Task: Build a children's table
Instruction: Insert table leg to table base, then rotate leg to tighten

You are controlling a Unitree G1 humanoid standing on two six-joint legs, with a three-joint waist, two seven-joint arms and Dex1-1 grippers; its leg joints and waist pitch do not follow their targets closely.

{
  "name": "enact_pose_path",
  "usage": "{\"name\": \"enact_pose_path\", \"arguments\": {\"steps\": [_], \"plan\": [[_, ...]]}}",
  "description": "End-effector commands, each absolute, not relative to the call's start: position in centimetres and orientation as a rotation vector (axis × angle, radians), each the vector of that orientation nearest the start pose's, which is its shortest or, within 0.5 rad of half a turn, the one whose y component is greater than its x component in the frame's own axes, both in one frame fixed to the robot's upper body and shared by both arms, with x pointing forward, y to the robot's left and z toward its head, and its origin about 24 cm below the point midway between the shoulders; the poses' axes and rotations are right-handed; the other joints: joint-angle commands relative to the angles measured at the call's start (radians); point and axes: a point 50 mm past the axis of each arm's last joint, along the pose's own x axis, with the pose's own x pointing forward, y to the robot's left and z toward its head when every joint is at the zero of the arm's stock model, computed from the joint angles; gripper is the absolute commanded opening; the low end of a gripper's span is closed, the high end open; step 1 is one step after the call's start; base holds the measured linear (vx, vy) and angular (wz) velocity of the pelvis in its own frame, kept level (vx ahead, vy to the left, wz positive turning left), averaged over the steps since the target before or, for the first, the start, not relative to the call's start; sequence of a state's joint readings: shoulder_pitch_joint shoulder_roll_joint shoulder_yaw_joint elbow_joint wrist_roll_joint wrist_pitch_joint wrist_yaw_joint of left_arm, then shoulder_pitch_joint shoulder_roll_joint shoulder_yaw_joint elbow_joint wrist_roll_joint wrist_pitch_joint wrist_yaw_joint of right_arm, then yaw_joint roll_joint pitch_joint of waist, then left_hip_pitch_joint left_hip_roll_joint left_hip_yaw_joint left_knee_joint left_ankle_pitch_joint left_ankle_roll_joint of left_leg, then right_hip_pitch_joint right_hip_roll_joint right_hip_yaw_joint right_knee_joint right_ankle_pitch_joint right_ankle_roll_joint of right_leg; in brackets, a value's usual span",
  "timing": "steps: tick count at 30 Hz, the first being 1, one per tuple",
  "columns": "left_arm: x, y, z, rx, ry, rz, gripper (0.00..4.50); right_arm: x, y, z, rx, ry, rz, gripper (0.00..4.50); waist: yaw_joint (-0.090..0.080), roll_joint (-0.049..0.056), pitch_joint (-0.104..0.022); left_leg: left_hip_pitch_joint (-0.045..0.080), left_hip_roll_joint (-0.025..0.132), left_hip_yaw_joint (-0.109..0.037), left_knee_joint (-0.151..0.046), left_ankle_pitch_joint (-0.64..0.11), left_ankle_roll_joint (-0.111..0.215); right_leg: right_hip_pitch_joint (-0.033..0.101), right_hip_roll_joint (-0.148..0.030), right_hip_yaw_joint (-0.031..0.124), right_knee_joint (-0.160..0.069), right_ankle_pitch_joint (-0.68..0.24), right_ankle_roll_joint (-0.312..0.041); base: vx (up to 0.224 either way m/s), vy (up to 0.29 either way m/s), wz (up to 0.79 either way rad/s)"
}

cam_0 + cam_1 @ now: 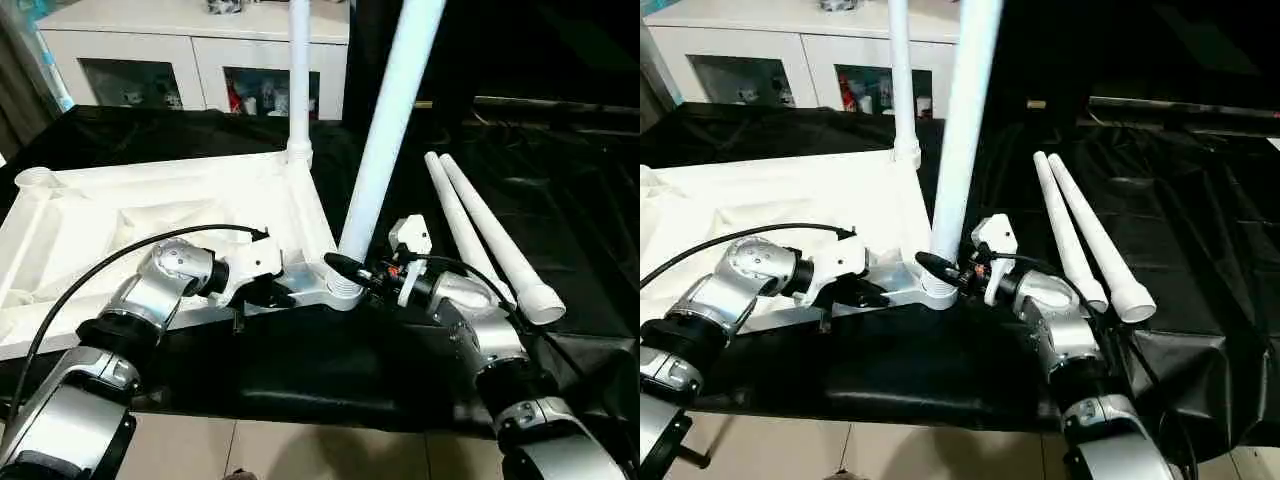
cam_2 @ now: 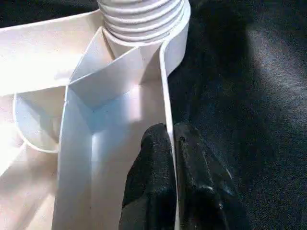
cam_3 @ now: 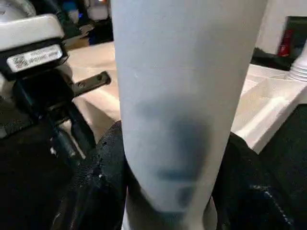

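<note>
The white tabletop [image 1: 150, 215] lay upside down on the black-draped counter [image 1: 300, 370], with its ribbed underside facing up and its near right corner close to the counter's front edge. One leg [image 1: 299, 70] stood upright in the far right corner socket. A second leg [image 1: 385, 140] stood in the near right corner socket [image 1: 340, 290], leaning a little to the right toward its top, and the threaded end was seen at the socket's mouth. Two more legs [image 1: 490, 235] lay side by side on the black cloth to the right of the tabletop, closest together at their far ends, with the wide ends toward the robot. The left arm reached in from the lower left, the forearm rising toward the middle and the wrist turned inward, so that the left pincer [image 2: 172, 143] pointed along the near edge of the tabletop. Its two black fingers [image 2: 153, 182] were pressed nearly together on the thin side wall of the tabletop, one inside and one outside, just beside the near corner socket. The right arm came in from the lower right with the elbow bent and the wrist turned toward the left. The right pincer [image 1: 345, 268] stood closed around the bottom of the leaning leg, one finger on each side of it, holding the tube just above the socket.
</note>
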State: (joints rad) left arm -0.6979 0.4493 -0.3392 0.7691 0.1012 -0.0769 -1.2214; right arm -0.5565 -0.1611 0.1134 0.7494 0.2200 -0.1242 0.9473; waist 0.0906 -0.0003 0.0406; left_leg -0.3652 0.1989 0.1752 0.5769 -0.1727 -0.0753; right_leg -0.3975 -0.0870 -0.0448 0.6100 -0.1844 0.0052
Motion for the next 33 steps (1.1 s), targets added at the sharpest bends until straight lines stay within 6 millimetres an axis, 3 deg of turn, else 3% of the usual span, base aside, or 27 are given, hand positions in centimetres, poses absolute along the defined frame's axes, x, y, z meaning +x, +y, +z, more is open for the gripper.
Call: {"name": "enact_pose_path", "arguments": {"steps": [1, 9, 16, 20, 21, 25, 28, 29, 31, 33], "plan": [[32.8, 15.7, 5.9, 0.674, 0.502, -1.383, 0.00, 30.2, -11.8, -0.3, 0.009, 0.352, 1.059, 1.89, -0.004, 0.017, -0.050, 0.015, 0.031, -0.007, -0.084, -0.369, -0.019, 0.030, -0.051, 0.035, -0.079, -0.267, -0.228, 0.000, 0.000, 0.00], [32.2, 15.2, 5.9, 0.651, 0.461, -1.462, 0.00, 29.8, -12.7, -0.3, 0.048, 0.326, 1.096, 1.89, -0.004, 0.016, -0.051, 0.014, 0.033, -0.004, -0.084, -0.372, -0.012, 0.032, -0.047, 0.034, -0.075, -0.220, -0.245, 0.000, 0.000, 0.00], [32.3, 15.5, 6.4, 0.664, 0.466, -1.494, 0.00, 30.6, -13.8, 0.5, 0.024, 0.310, 1.109, 1.89, -0.010, 0.012, -0.036, 0.014, 0.033, -0.004, -0.089, -0.405, -0.009, 0.025, -0.047, 0.036, -0.083, -0.278, -0.235, 0.000, 0.000, 0.00], [32.6, 15.3, 6.7, 0.638, 0.443, -1.467, 0.00, 30.7, -13.8, 0.6, 0.027, 0.299, 1.104, 1.89, -0.010, 0.013, -0.034, 0.015, 0.034, -0.003, -0.091, -0.409, -0.006, 0.023, -0.047, 0.036, -0.085, -0.300, -0.229, 0.000, 0.000, 0.00], [32.8, 15.1, 6.8, 0.621, 0.429, -1.447, 0.00, 30.8, -13.9, 0.7, 0.033, 0.293, 1.093, 1.89, -0.010, 0.007, -0.033, 0.016, 0.034, -0.004, -0.091, -0.415, -0.005, 0.022, -0.048, 0.036, -0.087, -0.323, -0.224, 0.000, 0.000, 0.00], [33.7, 14.7, 7.1, 0.604, 0.405, -1.341, 0.00, 31.4, -13.8, 0.3, 0.054, 0.277, 0.965, 1.89, -0.011, 0.007, -0.028, 0.025, 0.035, -0.005, -0.092, -0.462, -0.018, 0.009, -0.052, 0.040, -0.098, -0.400, -0.209, 0.000, 0.000, 0.00], [34.3, 14.5, 7.3, 0.581, 0.411, -1.284, 0.00, 31.7, -13.7, 0.0, 0.078, 0.275, 0.856, 1.89, -0.015, 0.003, -0.024, 0.023, 0.034, -0.010, -0.096, -0.485, -0.031, 0.006, -0.056, 0.040, -0.105, -0.482, -0.179, 0.000, 0.000, 0.00], [34.7, 14.2, 7.4, 0.556, 0.423, -1.244, 0.00, 31.9, -13.5, -0.4, 0.092, 0.279, 0.771, 1.89, -0.018, -0.003, -0.023, 0.020, 0.033, -0.015, -0.098, -0.498, -0.032, 0.008, -0.058, 0.037, -0.109, -0.516, -0.164, 0.000, 0.000, 0.00], [35.1, 14.0, 7.4, 0.544, 0.441, -1.200, 0.00, 32.1, -13.1, -0.7, 0.085, 0.284, 0.697, 1.89, -0.020, -0.001, -0.021, 0.024, 0.032, -0.016, -0.100, -0.501, -0.039, 0.002, -0.059, 0.037, -0.115, -0.551, -0.147, 0.000, 0.000, 0.00], [35.4, 13.8, 7.4, 0.545, 0.450, -1.166, 0.00, 32.2, -12.7, -1.0, 0.079, 0.302, 0.641, 1.89, -0.027, -0.004, -0.023, 0.013, 0.030, -0.018, -0.106, -0.471, -0.035, 0.013, -0.058, 0.034, -0.115, -0.519, -0.142, 0.000, 0.000, 0.00]]}}
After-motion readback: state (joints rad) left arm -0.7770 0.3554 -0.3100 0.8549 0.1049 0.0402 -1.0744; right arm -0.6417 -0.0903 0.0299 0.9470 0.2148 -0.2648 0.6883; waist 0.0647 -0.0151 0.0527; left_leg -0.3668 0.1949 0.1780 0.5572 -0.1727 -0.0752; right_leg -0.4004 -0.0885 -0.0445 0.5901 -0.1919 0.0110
